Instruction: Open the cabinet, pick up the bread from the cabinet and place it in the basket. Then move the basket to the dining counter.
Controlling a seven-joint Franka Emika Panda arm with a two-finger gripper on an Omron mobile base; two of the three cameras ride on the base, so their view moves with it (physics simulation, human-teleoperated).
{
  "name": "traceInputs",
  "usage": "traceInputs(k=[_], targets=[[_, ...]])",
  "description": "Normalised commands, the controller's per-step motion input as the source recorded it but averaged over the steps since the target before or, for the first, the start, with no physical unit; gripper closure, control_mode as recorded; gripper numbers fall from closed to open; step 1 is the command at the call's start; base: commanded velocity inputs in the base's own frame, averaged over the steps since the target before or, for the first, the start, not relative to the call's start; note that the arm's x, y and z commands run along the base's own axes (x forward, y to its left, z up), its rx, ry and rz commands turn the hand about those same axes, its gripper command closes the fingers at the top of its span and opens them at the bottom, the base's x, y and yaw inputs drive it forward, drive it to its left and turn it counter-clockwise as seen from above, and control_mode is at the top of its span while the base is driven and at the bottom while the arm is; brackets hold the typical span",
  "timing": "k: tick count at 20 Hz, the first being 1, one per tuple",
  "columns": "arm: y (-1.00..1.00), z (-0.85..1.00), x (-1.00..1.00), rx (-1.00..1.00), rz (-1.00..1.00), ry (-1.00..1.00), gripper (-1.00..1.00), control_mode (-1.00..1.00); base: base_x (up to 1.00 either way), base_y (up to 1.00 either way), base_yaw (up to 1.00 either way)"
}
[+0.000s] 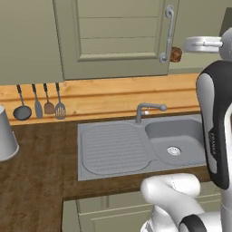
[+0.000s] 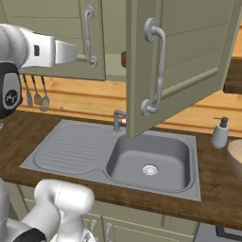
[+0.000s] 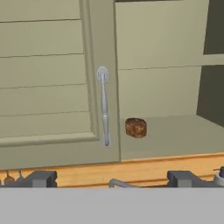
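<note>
The cabinet (image 2: 189,52) stands open, its door with the long grey handle (image 2: 158,66) swung out over the sink. On its lower shelf (image 3: 175,133) lies the bread (image 3: 136,127), a small dark-brown lump just right of the shut neighbouring door (image 3: 43,78). The bread also peeks out in the left base view (image 1: 176,54) and the right base view (image 2: 124,59). My gripper (image 3: 113,180) is open and empty, some way in front of the shelf and level with it. The basket (image 2: 235,158) shows at the right edge of the worktop. The dining counter is out of view.
A grey steel sink (image 2: 151,160) with a faucet (image 1: 147,109) lies below the cabinet. A soap dispenser (image 2: 220,132) stands right of the sink. Utensils (image 1: 41,106) hang on the wall at left. A pale grey vessel (image 1: 4,136) stands at the far left.
</note>
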Motion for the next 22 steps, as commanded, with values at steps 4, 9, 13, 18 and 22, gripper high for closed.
traceInputs(k=[4, 9, 13, 18, 22], targets=[[0.0, -0.03, 0.32, 0.09, 0.02, 0.0, -1.0, -1.0, 0.0, 0.0, 0.0], [0.01, -0.12, 0.53, 0.05, 0.01, 0.01, -1.0, -1.0, 0.0, 0.0, 0.0], [0.0, -0.13, 0.83, 0.0, 0.0, 0.08, -1.0, -1.0, 0.0, 0.0, 0.0], [0.0, -0.04, 0.73, 0.0, 0.0, 0.01, -1.0, -1.0, 0.0, 0.0, 0.0], [0.0, -0.13, 0.67, 0.0, 0.04, 0.0, -1.0, -1.0, 0.0, 0.0, 0.0]])
